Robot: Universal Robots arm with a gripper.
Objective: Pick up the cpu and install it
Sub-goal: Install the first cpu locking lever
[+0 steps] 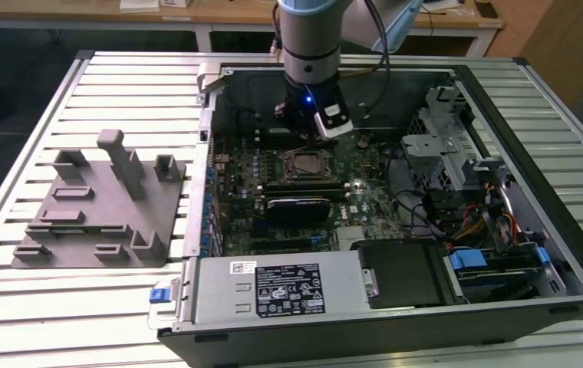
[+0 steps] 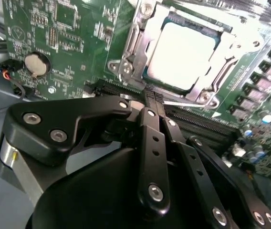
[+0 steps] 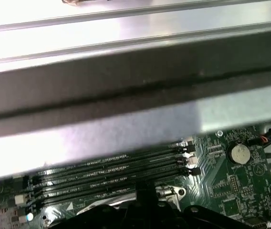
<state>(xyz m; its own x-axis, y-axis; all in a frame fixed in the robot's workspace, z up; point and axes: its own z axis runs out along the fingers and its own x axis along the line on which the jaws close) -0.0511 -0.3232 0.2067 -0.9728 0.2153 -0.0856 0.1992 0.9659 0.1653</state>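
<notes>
The cpu [image 2: 183,55], a small square chip with a silvery-white top, lies flat in the socket, with the metal socket frame [image 2: 126,62] around its edges. In the exterior view the socket [image 1: 302,165] sits mid-motherboard inside the open computer case. My gripper [image 2: 153,101] hangs just off the cpu over the black memory slots [image 3: 107,167], fingertips pressed together and holding nothing. From the exterior view my gripper [image 1: 312,139] is just behind the socket, low over the board.
A grey stepped plastic block with upright posts [image 1: 97,207] stands on the slatted table at the exterior view's left. The case wall [image 1: 205,153], power supply [image 1: 281,291], drive cage [image 1: 445,153] and cables [image 1: 475,222] surround the motherboard.
</notes>
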